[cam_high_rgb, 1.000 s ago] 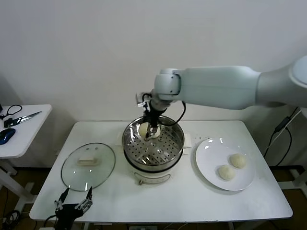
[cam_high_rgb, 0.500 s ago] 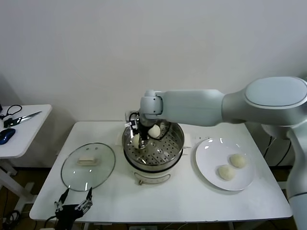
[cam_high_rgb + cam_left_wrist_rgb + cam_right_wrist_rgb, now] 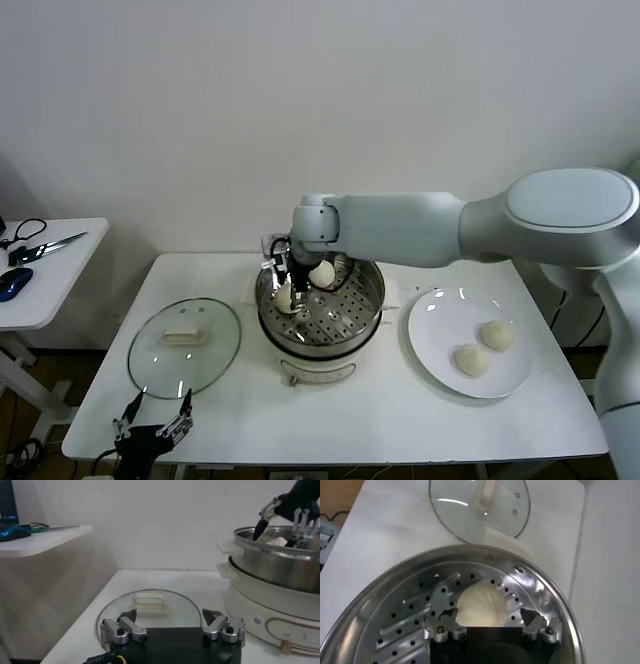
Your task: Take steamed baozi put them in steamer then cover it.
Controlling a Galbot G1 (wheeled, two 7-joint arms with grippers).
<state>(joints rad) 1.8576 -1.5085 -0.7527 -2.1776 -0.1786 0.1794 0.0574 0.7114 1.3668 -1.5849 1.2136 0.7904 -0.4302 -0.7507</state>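
Baozi: two in steamer point(image 3: 322, 340), one point(image 3: 322, 273) at 12 o'clock, one point(image 3: 479, 605) between right gripper's point(image 3: 490, 619) open fingers, seemingly released. Two point(image 3: 483, 347) left on plate point(image 3: 430, 345). Cover point(image 3: 184, 345) on tabletop point(image 3: 380, 420) at 9 o'clock. Left gripper point(image 3: 172, 625) idle, fingers open, near cover.

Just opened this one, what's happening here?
The robot is loading buns into the steamer. Its right tool is down inside the basket, open around a baozi lying on the perforated floor; another baozi sits beside it. Two more buns wait on the white plate. The glass cover lies flat on the table, left of the pot. The left tool hangs open at the table's near edge, by the cover.
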